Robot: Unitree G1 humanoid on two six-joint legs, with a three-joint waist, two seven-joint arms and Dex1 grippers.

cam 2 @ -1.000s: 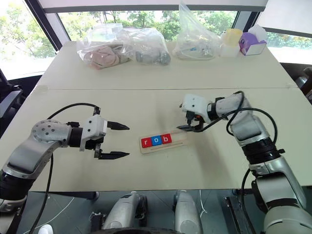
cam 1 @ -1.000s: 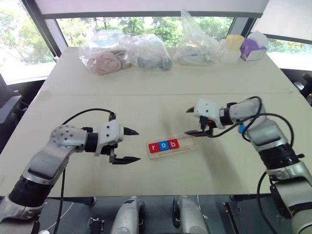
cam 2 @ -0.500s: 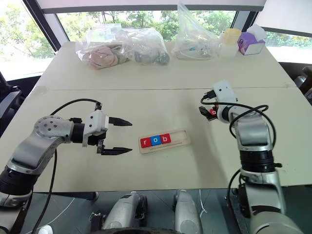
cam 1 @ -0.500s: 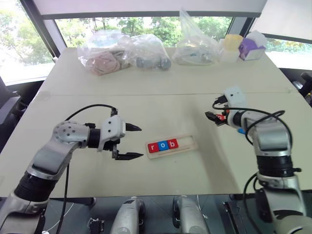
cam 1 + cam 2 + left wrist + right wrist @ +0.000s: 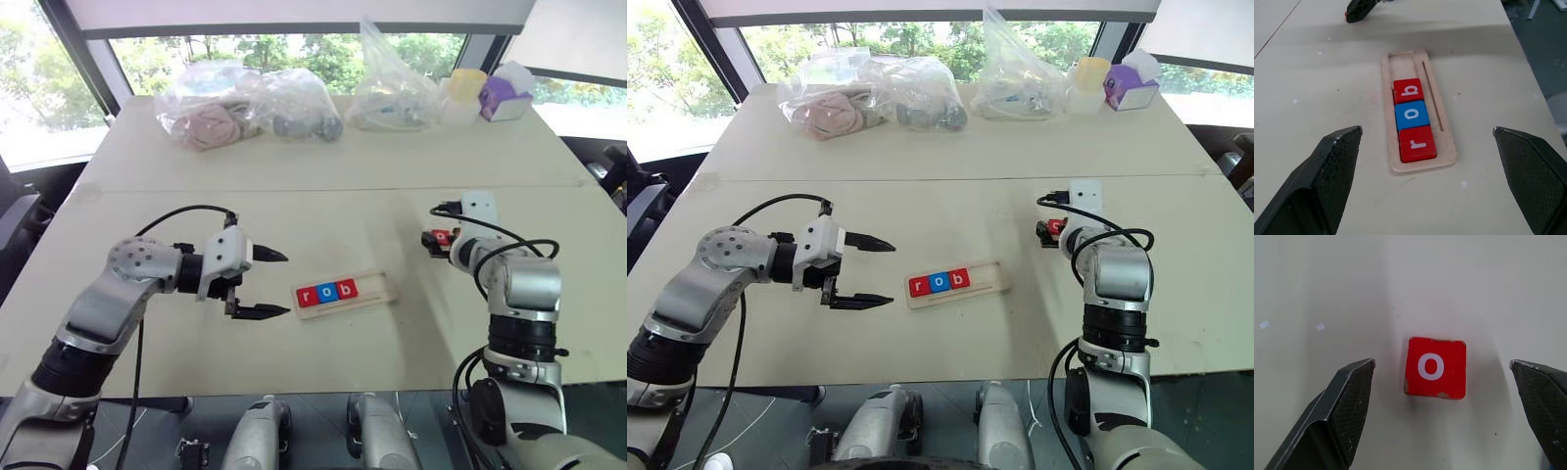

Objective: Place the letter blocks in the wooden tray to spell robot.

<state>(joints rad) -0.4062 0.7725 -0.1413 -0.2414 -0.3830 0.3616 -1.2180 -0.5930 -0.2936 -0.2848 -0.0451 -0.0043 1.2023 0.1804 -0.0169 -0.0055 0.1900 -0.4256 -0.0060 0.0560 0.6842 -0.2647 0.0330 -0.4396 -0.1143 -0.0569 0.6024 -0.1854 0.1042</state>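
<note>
I'm watching the beige table [image 5: 323,147], the wooden tray [image 5: 377,292] sitting centre-frame with r, o, b seated. I'm holding the right gripper [image 5: 1442,382] spread wide and empty over the red o tile [image 5: 1436,367] — risking a skewed pinch that nudges it away. The left gripper [image 5: 266,284] is waiting wide, empty.

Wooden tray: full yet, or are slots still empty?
Partly filled. The wooden tray holds three letter blocks spelling r, o, b; the rest of its groove is bare. A red o block lies on the table.
</note>
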